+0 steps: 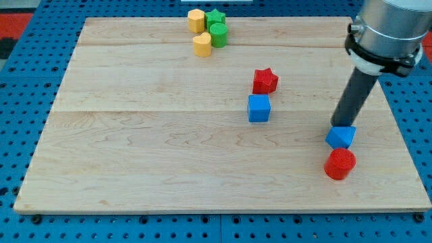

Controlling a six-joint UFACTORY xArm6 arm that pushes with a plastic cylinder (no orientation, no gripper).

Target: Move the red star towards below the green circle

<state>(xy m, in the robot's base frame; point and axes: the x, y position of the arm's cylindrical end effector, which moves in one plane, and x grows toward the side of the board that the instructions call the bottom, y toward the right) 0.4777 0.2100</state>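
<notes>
**Rod tip far from the red star; approach not yet made**

A pale wooden table point(169, 169) seen from above and in front. There are no jaws on this arm, so nothing is gripped; it ends in a dark rod. My tip point(336, 126) is low at the view's right, touching or just behind the top edge of a blue block point(341, 137), whose shape is hard to make out. A red cylinder point(339, 164) sits just below that block, touching it or nearly so.

The red star point(265, 81) lies right of centre, well apart from the tip, up and to the view's left of it. A blue cube point(259, 108) sits just below the star, touching it or nearly so.

The green circle point(219, 35) is at the view's top, in a tight cluster with a green star point(214, 17) and two yellow blocks point(196, 20) point(202, 44).

Judged from this, the push has not begun; the step in hand is getting to the star. The tip likely needs to leave the blue block, reach the star's right side, then push it left and a little up, stopping below the circle without striking the cluster or the cube.
</notes>
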